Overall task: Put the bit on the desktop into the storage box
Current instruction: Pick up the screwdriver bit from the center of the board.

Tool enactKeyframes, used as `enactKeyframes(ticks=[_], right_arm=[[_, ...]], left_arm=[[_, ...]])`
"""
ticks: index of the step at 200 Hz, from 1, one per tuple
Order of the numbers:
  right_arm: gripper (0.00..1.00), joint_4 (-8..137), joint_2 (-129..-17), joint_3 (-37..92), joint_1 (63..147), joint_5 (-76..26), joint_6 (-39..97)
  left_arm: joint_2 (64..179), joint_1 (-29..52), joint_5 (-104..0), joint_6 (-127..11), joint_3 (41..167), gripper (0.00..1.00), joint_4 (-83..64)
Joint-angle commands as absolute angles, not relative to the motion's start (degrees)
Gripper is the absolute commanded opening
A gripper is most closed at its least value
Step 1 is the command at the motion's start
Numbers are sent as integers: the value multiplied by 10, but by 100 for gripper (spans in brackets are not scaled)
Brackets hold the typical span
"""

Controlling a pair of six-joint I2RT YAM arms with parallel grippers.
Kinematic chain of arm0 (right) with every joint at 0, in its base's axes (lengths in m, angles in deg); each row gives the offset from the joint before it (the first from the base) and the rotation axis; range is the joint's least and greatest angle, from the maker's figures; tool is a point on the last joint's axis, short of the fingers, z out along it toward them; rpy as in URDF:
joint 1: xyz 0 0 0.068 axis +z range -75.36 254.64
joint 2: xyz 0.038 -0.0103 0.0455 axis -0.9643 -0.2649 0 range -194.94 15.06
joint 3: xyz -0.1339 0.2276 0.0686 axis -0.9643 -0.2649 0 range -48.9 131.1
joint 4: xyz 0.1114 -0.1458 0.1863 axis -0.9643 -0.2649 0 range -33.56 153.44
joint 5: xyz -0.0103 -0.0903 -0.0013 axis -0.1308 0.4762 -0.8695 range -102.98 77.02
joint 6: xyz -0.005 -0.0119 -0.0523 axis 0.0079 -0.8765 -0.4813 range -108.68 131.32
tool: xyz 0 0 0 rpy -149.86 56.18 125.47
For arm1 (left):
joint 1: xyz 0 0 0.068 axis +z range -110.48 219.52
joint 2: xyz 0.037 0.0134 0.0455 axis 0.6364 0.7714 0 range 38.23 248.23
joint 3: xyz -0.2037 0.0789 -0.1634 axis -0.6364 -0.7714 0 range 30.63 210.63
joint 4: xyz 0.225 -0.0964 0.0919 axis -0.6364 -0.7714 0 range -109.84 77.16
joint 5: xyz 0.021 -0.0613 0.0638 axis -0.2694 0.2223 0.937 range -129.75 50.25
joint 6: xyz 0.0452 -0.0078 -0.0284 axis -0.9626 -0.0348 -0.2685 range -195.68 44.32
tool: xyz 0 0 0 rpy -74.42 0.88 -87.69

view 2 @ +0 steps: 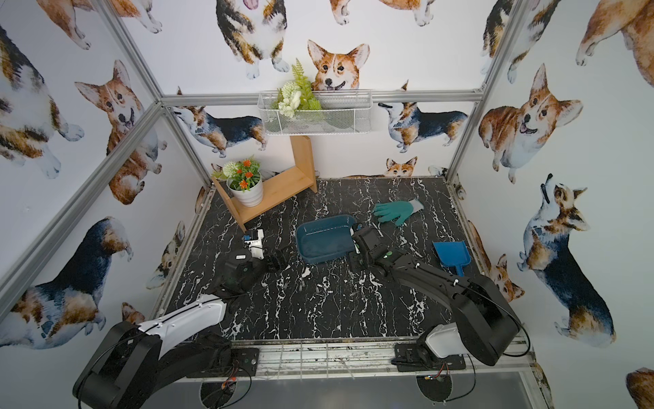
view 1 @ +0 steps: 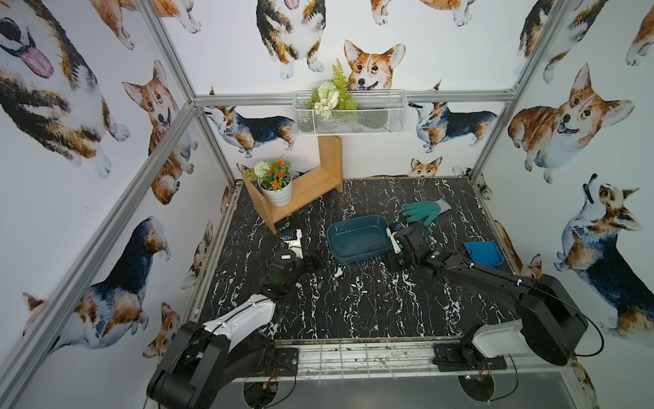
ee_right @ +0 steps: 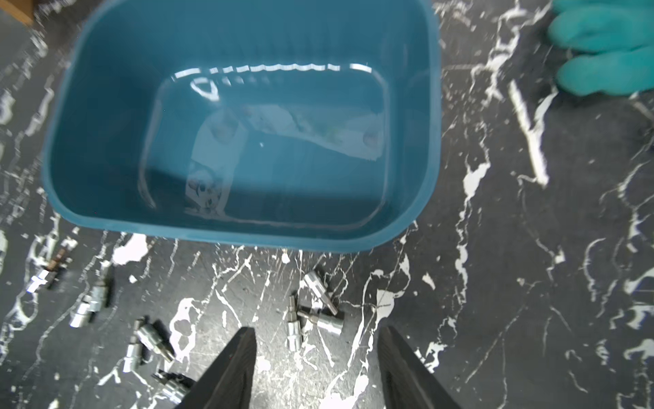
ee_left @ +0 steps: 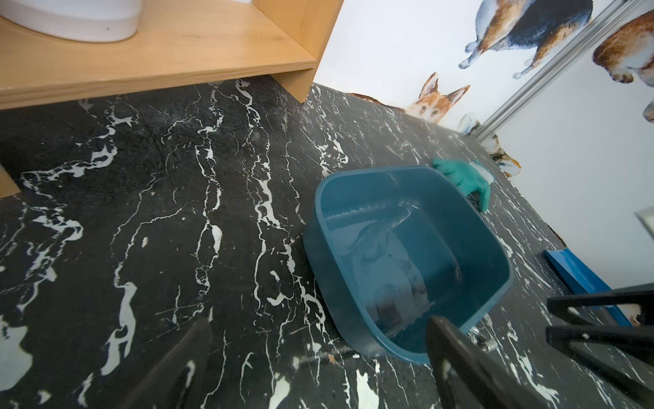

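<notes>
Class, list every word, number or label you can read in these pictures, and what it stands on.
No text can be read.
The small white sticker on the black wrist of the left arm: too small and blurred to read.
The dark teal plastic storage box: no print.

walls: corgi wallpaper (view 1: pixel 375 67) | frame: aluminium rails (view 1: pixel 247 98) | furniture: wooden shelf (view 1: pixel 311 186), back left

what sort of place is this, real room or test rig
Probably a staged robot test cell: aluminium frame, corgi-print walls, and a left arm and right arm mounted at the edge of the desktop.
</notes>
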State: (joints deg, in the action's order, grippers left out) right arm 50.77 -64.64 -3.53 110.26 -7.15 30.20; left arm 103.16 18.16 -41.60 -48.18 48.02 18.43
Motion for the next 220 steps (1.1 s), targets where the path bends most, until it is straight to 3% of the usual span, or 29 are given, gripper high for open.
enactKeyframes(ticks=[1,63,220], right_arm=[[58,509,-665,-33,1105,-83,300],[45,518,-747,0,1105,-90,287],[34,532,-816,14,1105,-58,275]], left_arm=[[1031,182,-410,-494,482,100,200],[1034,182,-394,-498,486,100,186],[1031,182,-385,-500,486,100,181]])
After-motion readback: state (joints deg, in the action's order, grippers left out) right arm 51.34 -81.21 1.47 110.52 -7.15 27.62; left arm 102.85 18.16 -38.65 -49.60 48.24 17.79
